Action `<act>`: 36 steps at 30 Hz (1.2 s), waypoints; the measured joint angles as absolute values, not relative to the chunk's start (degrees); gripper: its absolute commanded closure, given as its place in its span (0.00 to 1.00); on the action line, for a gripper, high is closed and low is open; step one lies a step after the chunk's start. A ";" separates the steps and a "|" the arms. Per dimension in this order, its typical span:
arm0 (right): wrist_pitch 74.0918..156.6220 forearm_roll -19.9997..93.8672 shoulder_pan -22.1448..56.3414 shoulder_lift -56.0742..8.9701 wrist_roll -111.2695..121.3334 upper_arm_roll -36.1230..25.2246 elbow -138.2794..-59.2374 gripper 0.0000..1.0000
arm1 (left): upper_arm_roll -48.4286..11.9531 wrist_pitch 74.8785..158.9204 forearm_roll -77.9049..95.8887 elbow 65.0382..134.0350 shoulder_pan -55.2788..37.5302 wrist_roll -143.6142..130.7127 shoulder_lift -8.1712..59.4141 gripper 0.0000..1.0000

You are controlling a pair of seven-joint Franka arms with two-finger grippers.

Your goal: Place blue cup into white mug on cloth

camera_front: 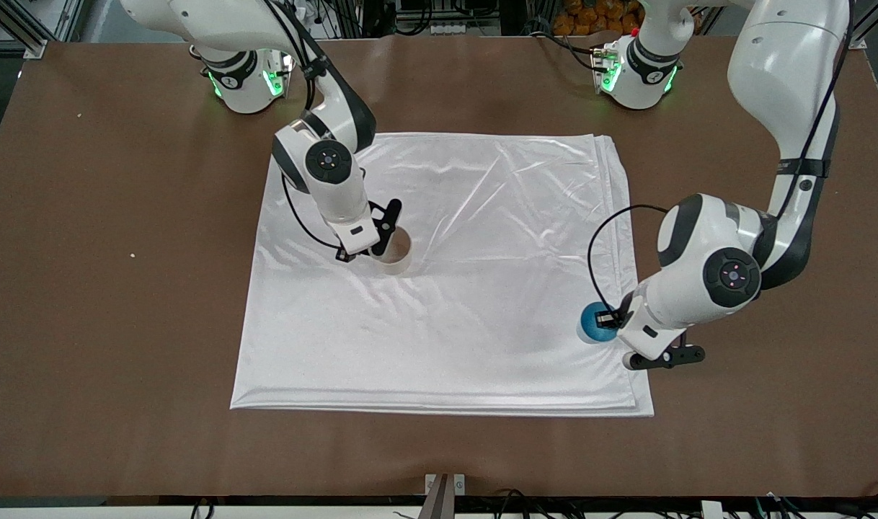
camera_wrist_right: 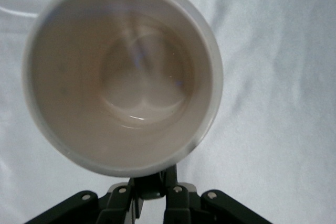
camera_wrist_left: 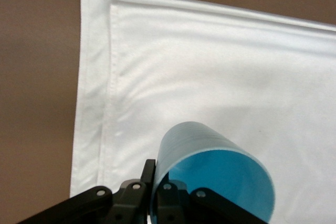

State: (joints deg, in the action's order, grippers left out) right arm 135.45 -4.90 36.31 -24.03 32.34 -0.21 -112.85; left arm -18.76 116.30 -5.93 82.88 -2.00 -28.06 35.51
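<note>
Front view: cloth (camera_front: 475,288) on counter (camera_front: 107,288). Right hand (camera_front: 378,245) grips white mug (camera_front: 396,252) mid-cloth. Left hand (camera_front: 612,321) grips blue cup (camera_front: 592,322) at the cloth's edge, toward the left arm's end. Open cloth between; carry cup high, level.

Left wrist view: left hand (camera_wrist_left: 157,198) pinches blue cup (camera_wrist_left: 210,177) rim; cloth hem (camera_wrist_left: 97,103) near.

Right wrist view: right hand (camera_wrist_right: 152,190) clamps white mug (camera_wrist_right: 123,72) handle; mug is empty, so steady it for insertion.

Left gripper (camera_wrist_left: 155,195) clamped on blue cup (camera_wrist_left: 210,169) rim, above cloth (camera_wrist_left: 210,66) corner; brown table (camera_wrist_left: 37,77) alongside.
</note>
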 measured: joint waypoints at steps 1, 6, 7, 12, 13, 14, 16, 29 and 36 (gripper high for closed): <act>135.45 -4.90 36.49 -24.58 32.08 -0.22 -112.24 1.00 | -19.40 116.21 -5.93 82.88 -2.04 -29.05 35.47 1.00; 135.47 -4.90 37.03 -27.29 30.99 -0.25 -109.21 1.00 | -23.03 115.87 -5.93 82.88 -2.13 -33.87 35.32 1.00; 135.47 -4.90 37.18 -27.68 30.67 -0.26 -108.77 1.00 | -23.57 115.85 -5.93 82.88 -2.14 -34.54 35.31 1.00; 135.47 -4.91 38.71 -30.22 28.40 -0.25 -105.98 1.00 | -25.82 115.73 -5.93 82.87 -3.07 -38.83 35.29 1.00; 135.47 -4.91 39.02 -30.71 28.16 -0.25 -105.52 0.99 | -25.97 115.70 -5.93 82.88 -3.52 -39.61 35.29 1.00; 135.47 -4.91 39.31 -31.21 27.88 -0.25 -105.10 0.99 | -26.07 115.68 -5.93 82.88 -4.11 -40.43 35.29 1.00; 135.47 -4.91 39.75 -32.02 27.44 -0.25 -104.45 0.95 | -26.13 115.67 -5.93 82.89 -5.39 -41.87 35.29 1.00; 135.48 -4.91 40.12 -33.04 27.04 -0.73 -102.66 0.58 | -26.12 115.66 -5.93 82.93 -13.41 -50.00 35.29 1.00; 131.91 -4.91 39.19 -29.60 26.84 -1.39 -102.40 0.31 | -25.85 115.60 -5.93 83.23 -16.75 -52.24 35.34 1.00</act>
State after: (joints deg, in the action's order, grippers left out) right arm 131.91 -4.91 39.19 -29.60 26.84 -1.39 -102.40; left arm -25.85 115.60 -5.93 83.23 -16.75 -52.24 35.34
